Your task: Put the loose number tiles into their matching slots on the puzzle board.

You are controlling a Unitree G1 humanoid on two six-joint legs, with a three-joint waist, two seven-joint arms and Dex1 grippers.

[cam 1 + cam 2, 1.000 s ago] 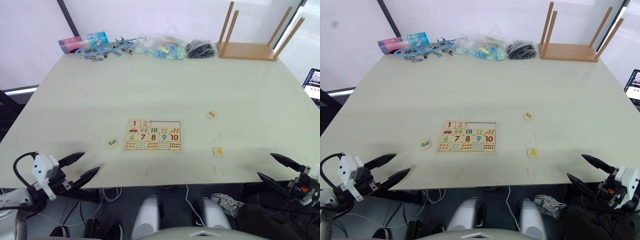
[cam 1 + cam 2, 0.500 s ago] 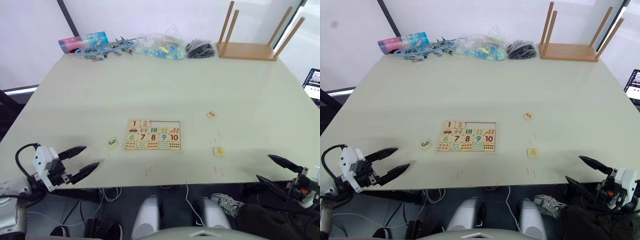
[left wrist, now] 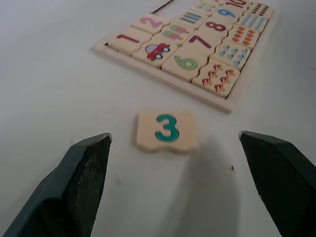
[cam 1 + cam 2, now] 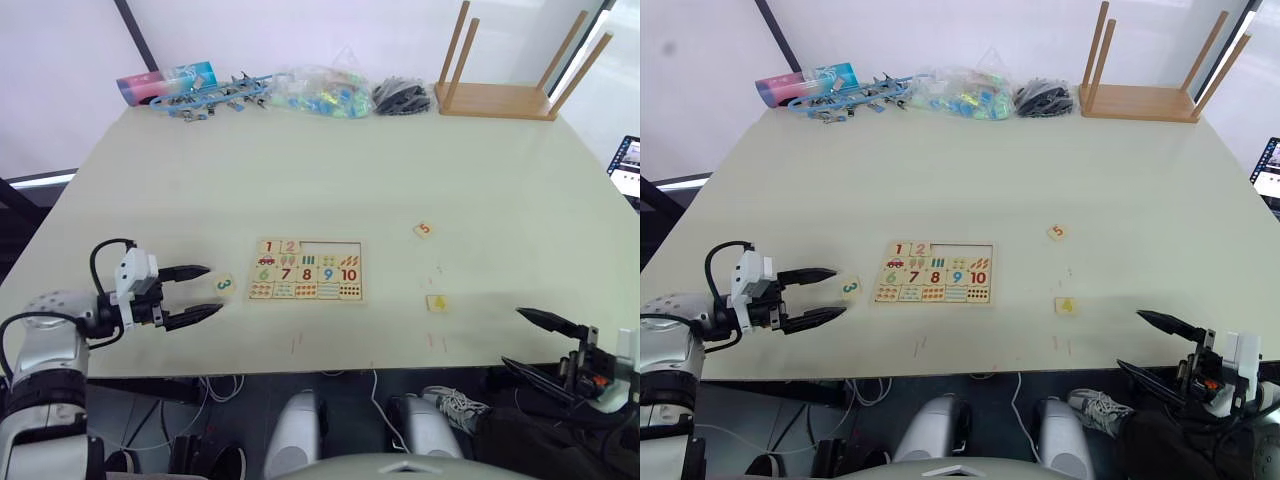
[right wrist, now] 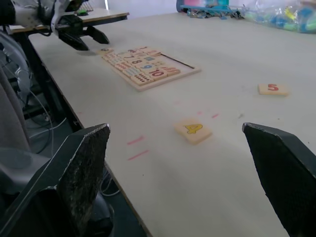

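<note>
The puzzle board (image 4: pixel 306 270) lies flat at the table's middle, with tiles 1 and 2 seated in its top row and empty slots (image 4: pixel 335 250) to their right. A loose green 3 tile (image 3: pixel 168 130) lies just left of the board. My left gripper (image 4: pixel 213 289) is open just above the table, its fingertips on either side of that tile and not touching it. A loose 5 tile (image 4: pixel 424 229) and a yellow 4 tile (image 4: pixel 437 302) lie right of the board. My right gripper (image 4: pixel 512 337) is open at the table's front right edge, nearer than the 4 tile.
An upturned wooden stool (image 4: pixel 495 95) stands at the back right. Bags of plastic parts (image 4: pixel 320 98), blue clips (image 4: pixel 215 98) and a pink and blue tube (image 4: pixel 165 82) line the back edge. A screen (image 4: pixel 628 165) shows at the right edge.
My left gripper has moved forward from near the front edge over the table, reaching the 3 tile. The right gripper has shifted slightly left and higher. The tiles have not moved.
</note>
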